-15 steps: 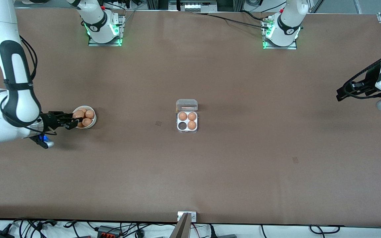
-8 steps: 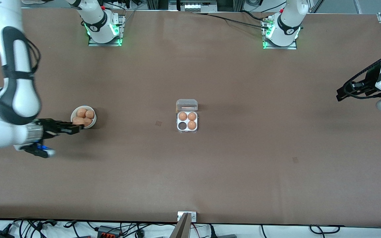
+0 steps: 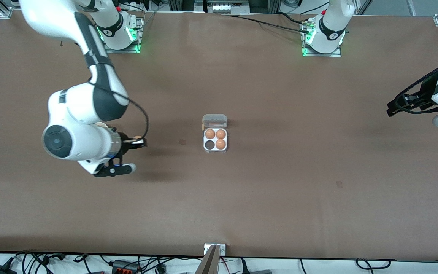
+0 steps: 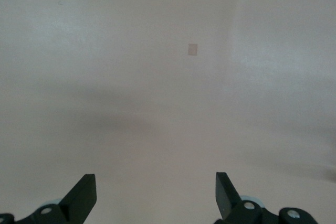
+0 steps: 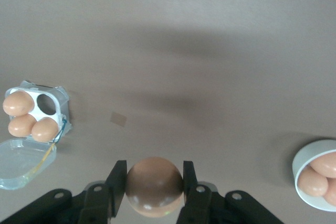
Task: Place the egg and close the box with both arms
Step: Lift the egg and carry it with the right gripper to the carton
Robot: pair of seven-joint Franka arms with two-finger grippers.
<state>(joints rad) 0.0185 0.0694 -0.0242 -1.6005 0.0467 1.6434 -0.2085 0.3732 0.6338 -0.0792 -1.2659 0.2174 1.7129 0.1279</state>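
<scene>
My right gripper (image 3: 138, 142) is shut on a tan egg (image 5: 154, 182) and holds it over the bare table between the bowl and the box. In the right wrist view the egg sits between both fingers of the right gripper (image 5: 154, 174). The box (image 3: 215, 140) lies open mid-table, with its clear lid (image 3: 215, 121) folded back toward the robots' bases. It holds three eggs, and the empty cell (image 3: 208, 145) is at the corner nearest my right gripper. The box also shows in the right wrist view (image 5: 58, 98). My left gripper (image 3: 392, 108) waits open and empty (image 4: 156, 192) at the left arm's end of the table.
A round white bowl (image 5: 315, 174) with more eggs stands toward the right arm's end of the table. In the front view my right arm covers most of it. A small tape mark (image 3: 182, 142) lies between my right gripper and the box.
My right gripper has come up out of the bowl with an egg and moved toward the box. The left arm has not moved.
</scene>
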